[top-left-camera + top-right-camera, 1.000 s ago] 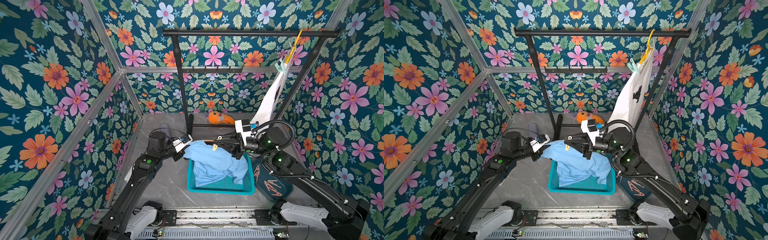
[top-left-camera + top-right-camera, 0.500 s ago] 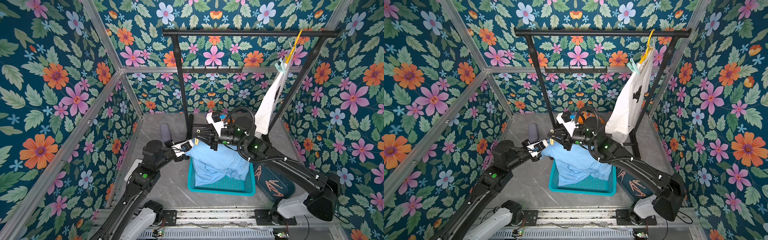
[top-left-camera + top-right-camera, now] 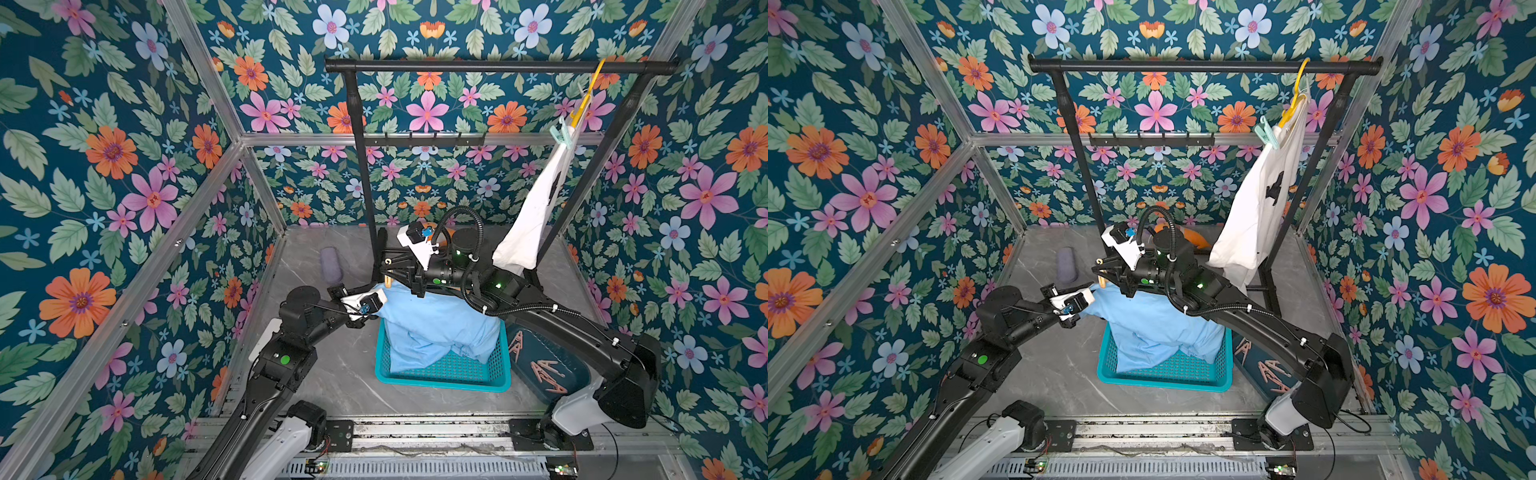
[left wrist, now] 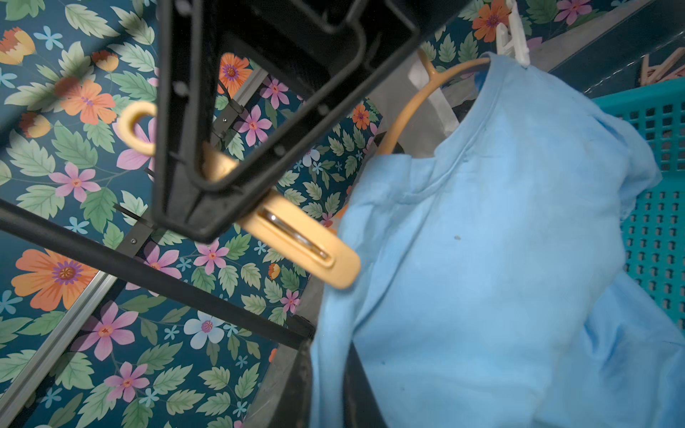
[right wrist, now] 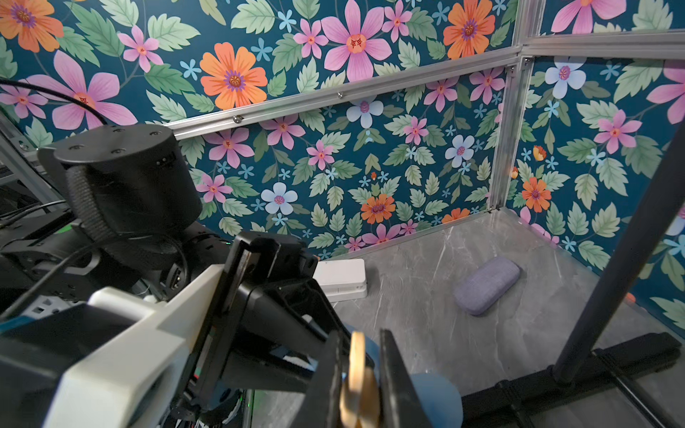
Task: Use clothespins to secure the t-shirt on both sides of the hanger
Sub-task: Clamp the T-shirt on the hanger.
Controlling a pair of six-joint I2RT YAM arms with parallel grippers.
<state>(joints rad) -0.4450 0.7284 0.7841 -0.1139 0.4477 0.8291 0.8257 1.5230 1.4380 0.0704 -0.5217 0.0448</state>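
A light blue t-shirt point(image 3: 436, 320) point(image 4: 500, 241) hangs on a tan hanger point(image 4: 404, 111) over the teal basket point(image 3: 440, 384). My left gripper point(image 3: 380, 297) point(image 4: 330, 389) is shut on a fold at the shirt's left shoulder. My right gripper point(image 3: 388, 274) point(image 5: 357, 381) is shut on a cream-yellow clothespin point(image 4: 296, 237) point(image 3: 1101, 282), whose tip touches that same shoulder edge. On the shirt's other shoulder sits a white clothespin point(image 4: 513, 40).
A black rack point(image 3: 498, 66) carries a white t-shirt point(image 3: 536, 216) on a yellow hanger, pinned with a mint green clothespin point(image 3: 559, 133). A dark tray point(image 3: 577, 365) of pink clothespins lies right of the basket. A grey case point(image 3: 330, 264) lies at the back left.
My right arm has swung left and toward the back, carrying the clothespin to the shirt's left shoulder. The left arm has drawn back a little, still holding the fabric.
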